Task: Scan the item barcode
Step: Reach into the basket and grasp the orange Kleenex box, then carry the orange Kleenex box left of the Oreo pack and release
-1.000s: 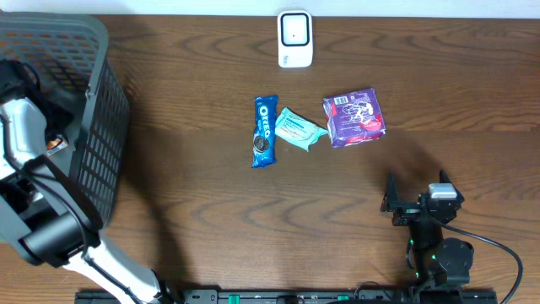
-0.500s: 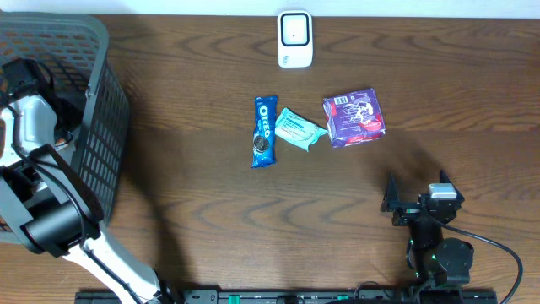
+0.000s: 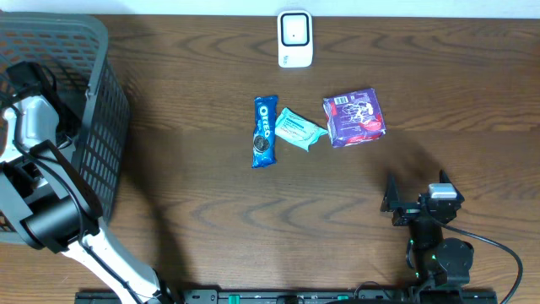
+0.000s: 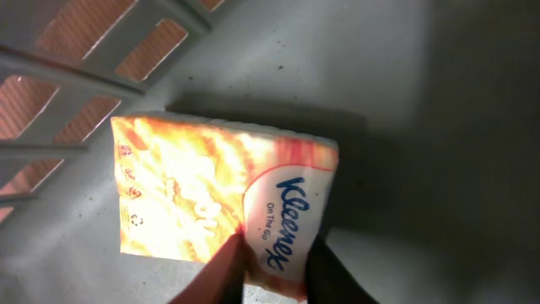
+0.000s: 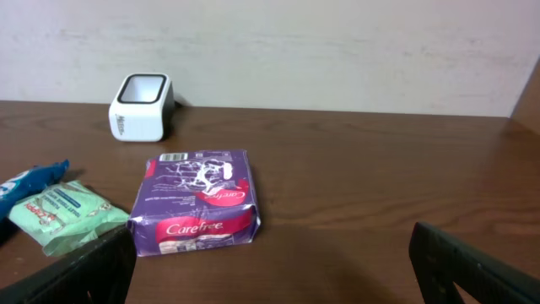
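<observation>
Your left gripper [image 4: 274, 272] is clenched now on the Kleenex pack [image 4: 211, 198]. In the left wrist view the two fingers [image 4: 333, 279] come in from 6 o'clock and pinch the lower edge of the pack, right at the blue logo. A second ago these jaws were wide. They have just closed, and in the overhead view the arm has shifted a little toward 3 o'clock inside the basket [image 3: 105, 135]. The pack seems to lie flat on the grey basket floor, near the slotted wall at 10 o'clock, so I judge it is gripped but not yet lifted.

This means the picking step is nearly done. The next move is to lift the pack out over the basket rim and carry it to the scanner [image 3: 295, 38], which stands at 12 o'clock on the table [image 3: 194, 211], well apart from the basket. I see no barcode on the face that shows.

In the middle of the table lie the Oreo pack [image 3: 265, 130], the teal pack [image 3: 297, 129] and the purple Carefree pack [image 3: 355, 117]. Your right gripper [image 3: 418, 192] waits at 5 o'clock, released and empty.
</observation>
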Robot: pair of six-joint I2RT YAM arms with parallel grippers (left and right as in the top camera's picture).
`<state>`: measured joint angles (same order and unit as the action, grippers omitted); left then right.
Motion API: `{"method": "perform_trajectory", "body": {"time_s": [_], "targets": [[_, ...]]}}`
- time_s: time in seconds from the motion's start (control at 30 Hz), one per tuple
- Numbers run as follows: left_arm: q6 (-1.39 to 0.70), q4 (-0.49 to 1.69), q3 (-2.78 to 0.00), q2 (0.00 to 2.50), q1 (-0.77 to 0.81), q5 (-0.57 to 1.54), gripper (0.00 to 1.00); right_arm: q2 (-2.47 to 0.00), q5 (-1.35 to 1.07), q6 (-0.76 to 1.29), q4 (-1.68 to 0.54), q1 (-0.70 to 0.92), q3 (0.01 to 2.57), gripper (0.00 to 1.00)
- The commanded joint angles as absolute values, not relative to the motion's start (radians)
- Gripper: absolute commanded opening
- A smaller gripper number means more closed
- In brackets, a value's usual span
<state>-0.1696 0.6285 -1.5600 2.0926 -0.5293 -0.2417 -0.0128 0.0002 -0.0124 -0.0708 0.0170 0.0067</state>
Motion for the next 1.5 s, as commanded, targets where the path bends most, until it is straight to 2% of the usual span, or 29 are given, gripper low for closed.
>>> {"method": "perform_trajectory", "body": {"time_s": [0.0,0.17,0.37,0.6,0.8,0.93,1.2,1.37,1.47], "targets": [[-0.15,0.65,-1.552,2.122,-0.533,-0.247,0.07,-0.012,0.009,-0.024,-0.075,0.02,0.006,0.99],[-0.15,0.699,-1.554,2.079,-0.533,-0.248,0.08,-0.012,0.009,-0.024,-0.075,0.02,0.005,0.99],[-0.159,0.714,-1.555,1.888,-0.524,-0.247,0.07,-0.012,0.009,-0.024,-0.075,0.02,0.005,0.99],[-0.362,0.651,-1.555,1.543,-0.483,-0.223,0.07,-0.012,0.009,-0.024,-0.075,0.02,0.006,0.99],[-0.369,0.561,-1.555,1.353,-0.406,0.134,0.07,-0.012,0.009,-0.024,-0.075,0.02,0.006,0.99],[-0.368,0.536,-1.555,1.324,-0.269,0.302,0.07,-0.012,0.009,-0.024,-0.075,0.02,0.006,0.99],[0.014,0.606,-1.555,1.423,0.122,0.294,0.07,-0.012,0.009,-0.024,-0.075,0.02,0.006,0.99],[0.176,0.698,-1.555,1.536,0.274,0.287,0.07,-0.012,0.009,-0.024,-0.075,0.02,0.006,0.99],[0.183,0.752,-1.555,1.611,0.323,0.171,0.07,-0.012,0.009,-0.024,-0.075,0.02,0.005,0.99]]}}
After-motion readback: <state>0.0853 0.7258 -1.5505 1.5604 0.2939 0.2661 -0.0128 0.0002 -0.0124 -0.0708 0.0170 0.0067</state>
